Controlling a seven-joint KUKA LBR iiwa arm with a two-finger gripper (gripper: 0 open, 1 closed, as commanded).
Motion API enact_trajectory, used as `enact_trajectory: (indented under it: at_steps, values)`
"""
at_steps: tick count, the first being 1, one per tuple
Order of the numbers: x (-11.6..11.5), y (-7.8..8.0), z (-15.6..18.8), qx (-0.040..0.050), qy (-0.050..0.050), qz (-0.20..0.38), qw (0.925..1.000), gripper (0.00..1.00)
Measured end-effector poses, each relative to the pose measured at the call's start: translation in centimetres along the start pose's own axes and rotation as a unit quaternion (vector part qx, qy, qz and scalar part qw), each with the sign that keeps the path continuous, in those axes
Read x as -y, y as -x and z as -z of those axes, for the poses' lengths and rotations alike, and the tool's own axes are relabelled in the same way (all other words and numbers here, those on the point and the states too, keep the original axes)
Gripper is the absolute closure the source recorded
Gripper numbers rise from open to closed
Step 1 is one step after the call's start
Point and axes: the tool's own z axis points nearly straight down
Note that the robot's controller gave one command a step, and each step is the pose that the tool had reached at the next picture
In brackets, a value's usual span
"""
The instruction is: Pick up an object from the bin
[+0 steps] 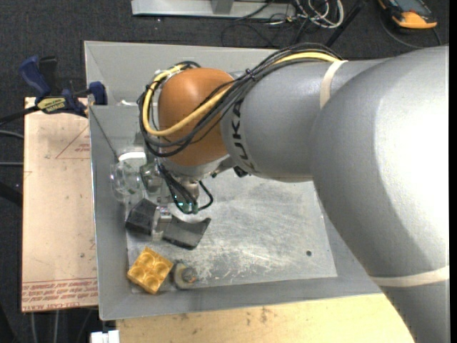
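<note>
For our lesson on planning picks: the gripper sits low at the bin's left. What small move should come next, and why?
Probably a slight move toward the yellow block: the gripper hangs close by it, near the clear cup, holding nothing visible.

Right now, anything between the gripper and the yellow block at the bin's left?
Nothing visible. The gripper is close by the yellow block; a clear plastic piece lies above it in view, a round grey piece to its right.
</note>
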Motion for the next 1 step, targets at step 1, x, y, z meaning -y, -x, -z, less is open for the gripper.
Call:
enact_trajectory:
  at_steps: [1]
  values:
    - [0.06, 0.23, 0.43, 0.0036, 0.001, -0.001, 1.0000, 0.00]
